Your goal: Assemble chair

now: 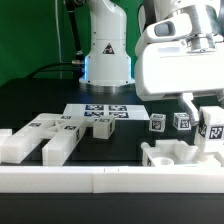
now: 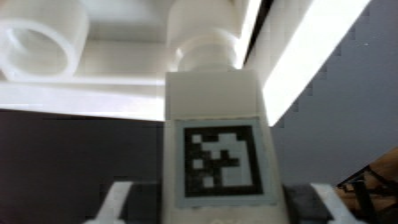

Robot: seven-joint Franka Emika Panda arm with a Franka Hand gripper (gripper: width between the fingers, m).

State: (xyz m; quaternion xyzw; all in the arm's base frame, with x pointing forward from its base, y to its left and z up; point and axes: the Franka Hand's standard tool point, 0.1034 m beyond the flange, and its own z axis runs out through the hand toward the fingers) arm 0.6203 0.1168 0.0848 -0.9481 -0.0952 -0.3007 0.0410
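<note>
I see white chair parts [image 1: 60, 138], several carrying small black-and-white square tags. Black table [image 1: 30, 105]. White marker board [image 1: 97, 110], black square markers printed on it. Plain white border rail [image 1: 100, 180]. Green backdrop [image 1: 25, 30]. White arm base [image 1: 105, 50], blue glow low on it. My wrist view: white tagged block [image 2: 217, 100], 1 tag [image 2: 217, 158] with blocky black pattern on white; table there reads dark grey.

light: bright, even | glare: chunky white plastic chair blocks [image 1: 55, 145] and long white plastic rail [image 1: 110, 180] washed out | shadows: faint on matte black table [image 1: 30, 100] | wrist view: tagged white plastic block [image 2: 214, 100] soft, blurred
</note>
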